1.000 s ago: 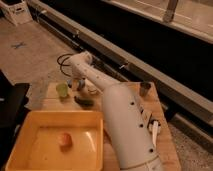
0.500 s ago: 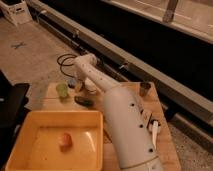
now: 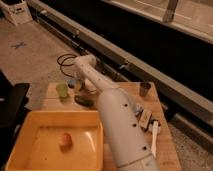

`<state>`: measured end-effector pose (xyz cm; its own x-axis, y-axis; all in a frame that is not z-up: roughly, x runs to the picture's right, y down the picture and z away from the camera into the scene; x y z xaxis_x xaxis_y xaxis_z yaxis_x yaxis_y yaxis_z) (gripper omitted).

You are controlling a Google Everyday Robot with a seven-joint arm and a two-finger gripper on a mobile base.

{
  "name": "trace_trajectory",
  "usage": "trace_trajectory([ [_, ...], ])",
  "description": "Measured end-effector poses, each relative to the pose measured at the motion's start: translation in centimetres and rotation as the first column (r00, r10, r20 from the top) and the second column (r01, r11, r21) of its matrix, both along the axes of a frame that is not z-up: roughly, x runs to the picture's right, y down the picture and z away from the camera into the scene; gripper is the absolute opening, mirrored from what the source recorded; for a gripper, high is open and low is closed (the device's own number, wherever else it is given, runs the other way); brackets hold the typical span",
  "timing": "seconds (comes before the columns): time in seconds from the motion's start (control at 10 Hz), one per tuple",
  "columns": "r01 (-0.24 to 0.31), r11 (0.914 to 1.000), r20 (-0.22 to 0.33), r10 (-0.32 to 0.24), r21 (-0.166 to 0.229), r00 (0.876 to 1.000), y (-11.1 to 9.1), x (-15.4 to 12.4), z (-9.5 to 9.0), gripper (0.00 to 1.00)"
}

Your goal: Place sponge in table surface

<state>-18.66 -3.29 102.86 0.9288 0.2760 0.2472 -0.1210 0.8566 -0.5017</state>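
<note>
Shifted slightly rightward, the spread gripper (image 3: 80,87) hangs just beside the sponge (image 3: 72,84).

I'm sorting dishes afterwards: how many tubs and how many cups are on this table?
Tubs: 1 (yellow tub)
Cups: 2 (pale greenish cup, dark cup)
Total: 3
The gripper hangs over the table at its far left, beside the pale greenish cup.

Single camera high behind arm (image 3: 119,122), facing down over table surface (image 3: 132,89); hand (image 3: 80,86) seemingly far end.
</note>
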Motion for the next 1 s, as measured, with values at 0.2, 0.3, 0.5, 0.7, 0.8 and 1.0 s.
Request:
trace_trajectory([
  [0.2,0.005,0.9998,0.003,-0.005,-0.02,1.0,0.3,-0.3,0.6,0.8],
  [0.3,0.007,0.9996,0.005,-0.006,-0.028,1.0,0.4,-0.4,0.8,0.8],
  [0.5,0.015,0.998,0.023,-0.014,-0.061,1.0,1.0,-0.5,1.2,0.76],
  [0.7,0.031,0.9959,0.045,-0.027,-0.085,0.999,1.3,-0.8,1.4,0.59],
  [0.8,0.039,0.9957,0.053,-0.035,-0.084,0.998,1.2,-0.9,1.3,0.47],
  [1.0,0.05,0.9962,0.064,-0.045,-0.071,0.997,1.0,-1.2,0.9,0.29],
])
